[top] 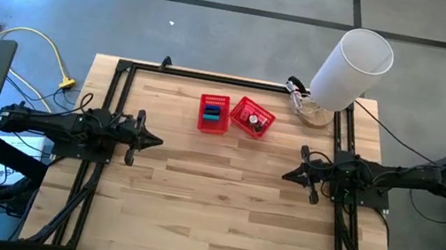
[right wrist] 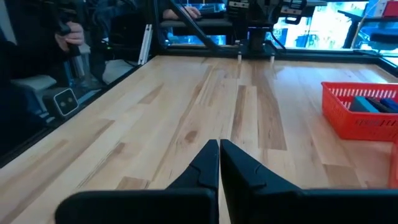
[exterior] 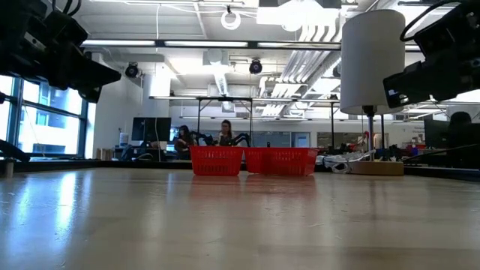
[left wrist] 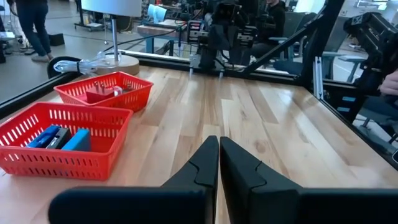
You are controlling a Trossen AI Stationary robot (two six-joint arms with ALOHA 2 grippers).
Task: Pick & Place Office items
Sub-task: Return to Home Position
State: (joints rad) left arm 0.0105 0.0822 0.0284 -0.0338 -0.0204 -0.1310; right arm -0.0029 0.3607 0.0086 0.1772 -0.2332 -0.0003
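Left gripper (top: 154,140) and right gripper (top: 288,173) are hovering over opposite sides of the table (top: 218,210), fingers pressed together, empty. Office items (left wrist: 62,138) are sitting inside the red baskets (top: 203,111). Homing looks to be finishing, and no further move seems needed.

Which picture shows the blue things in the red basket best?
Left wrist view: blue flat items show large inside the red mesh basket. High view: specks; right wrist: a glimpse; low: only basket wall.
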